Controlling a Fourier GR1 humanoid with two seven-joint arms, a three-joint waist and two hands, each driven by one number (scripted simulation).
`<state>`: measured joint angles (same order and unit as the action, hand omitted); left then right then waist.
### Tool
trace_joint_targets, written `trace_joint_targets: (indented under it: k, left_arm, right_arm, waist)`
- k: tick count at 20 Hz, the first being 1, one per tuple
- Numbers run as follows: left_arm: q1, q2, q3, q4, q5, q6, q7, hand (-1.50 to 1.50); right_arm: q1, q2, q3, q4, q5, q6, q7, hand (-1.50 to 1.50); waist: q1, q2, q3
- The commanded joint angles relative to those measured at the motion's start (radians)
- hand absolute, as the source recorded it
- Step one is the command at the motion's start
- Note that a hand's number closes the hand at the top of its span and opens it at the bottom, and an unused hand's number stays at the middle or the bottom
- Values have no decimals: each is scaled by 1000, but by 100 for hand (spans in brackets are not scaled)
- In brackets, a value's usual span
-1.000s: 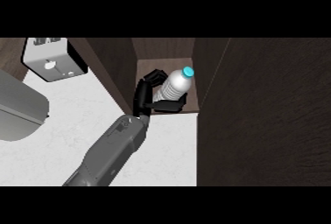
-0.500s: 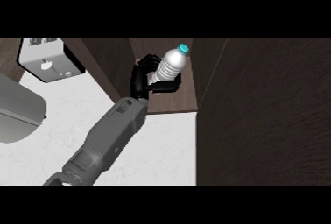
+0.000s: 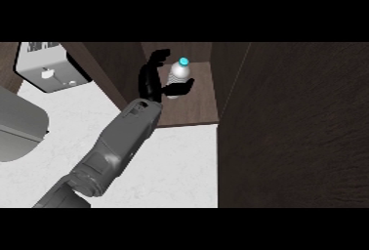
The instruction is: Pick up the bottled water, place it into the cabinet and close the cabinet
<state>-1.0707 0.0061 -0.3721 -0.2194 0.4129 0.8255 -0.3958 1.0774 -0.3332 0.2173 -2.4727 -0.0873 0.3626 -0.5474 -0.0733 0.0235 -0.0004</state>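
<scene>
One bottled water [image 3: 179,77] with a blue cap is no longer held by the hand [image 3: 160,82], fingers open around it, inside the open cabinet [image 3: 194,110].

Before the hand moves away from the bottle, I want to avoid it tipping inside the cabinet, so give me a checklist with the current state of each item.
1. Bottled water held: no, the hand has opened round it, thumb across its lower part.
2. Bottle inside the cabinet opening: ok, it is over the wooden shelf, past the front edge.
3. Bottle upright: ok, blue cap up, only slightly tilted.
4. Bottle base resting on the shelf: cannot tell, the hand hides the base.
5. Cabinet door out of the way: ok, it stands open at the right.
6. Other hand ready for the door: cannot tell, not in view.
</scene>
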Motion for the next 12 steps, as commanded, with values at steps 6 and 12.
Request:
trace_joint_targets:
  k: [6, 12]
  left_arm:
    - [-59, 23, 60, 12, 13, -74, -104, -150]
    - [-55, -6, 178, -161, 137, -223, -264, 150]
  right_arm:
    - [20, -5, -28, -58, -99, 31, 14, -150]
    - [11, -12, -2, -72, -70, 45, 28, -150]
  waist:
    - [6, -1, -1]
    - [7, -2, -3]
